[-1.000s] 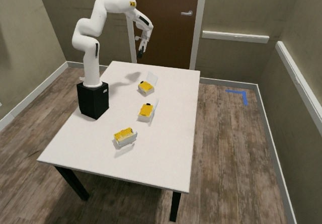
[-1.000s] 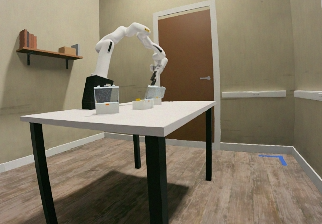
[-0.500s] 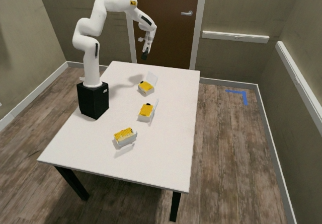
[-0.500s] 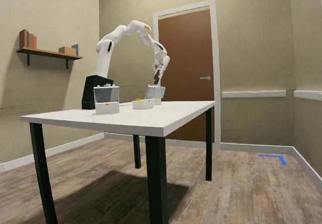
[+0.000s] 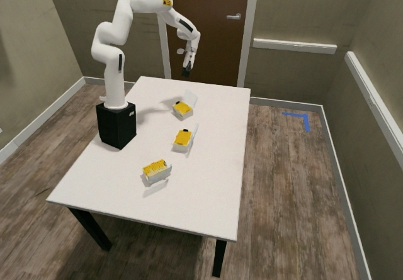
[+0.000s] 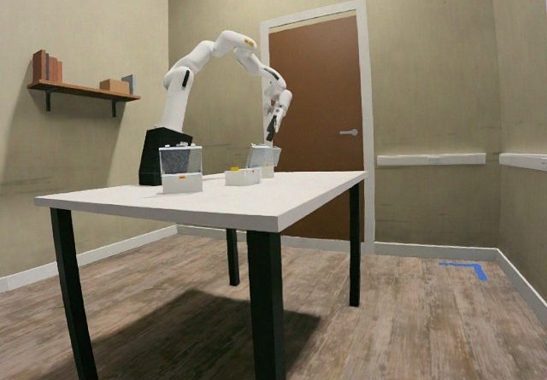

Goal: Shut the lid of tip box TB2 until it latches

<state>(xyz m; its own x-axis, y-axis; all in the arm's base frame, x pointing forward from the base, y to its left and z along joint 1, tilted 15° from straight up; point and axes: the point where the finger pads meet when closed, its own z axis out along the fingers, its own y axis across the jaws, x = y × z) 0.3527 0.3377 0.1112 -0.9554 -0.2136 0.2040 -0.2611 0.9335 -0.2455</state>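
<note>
Three white tip boxes with yellow tip racks stand on the white table [image 5: 215, 185] [image 6: 282, 199], all with clear lids raised. The far box [image 5: 182, 109] [image 6: 267, 171] has its lid [image 5: 190, 98] [image 6: 261, 155] tilted back. The middle box [image 5: 181, 139] [image 6: 241, 176] has its lid [image 5: 194, 134] at its right side. The near box [image 5: 155, 169] [image 6: 181, 183] has its lid [image 6: 179, 160] upright. I cannot read which box is TB2. My gripper [image 5: 186, 72] [image 6: 270, 130] is open and empty. It hangs in the air above and just behind the far box's lid, touching nothing.
The arm's black pedestal [image 5: 116, 126] [image 6: 152, 155] stands on the table's left rear part. A brown door [image 5: 208, 26] [image 6: 318, 115] is behind the table. A wall shelf [image 6: 81, 90] with books hangs at the left.
</note>
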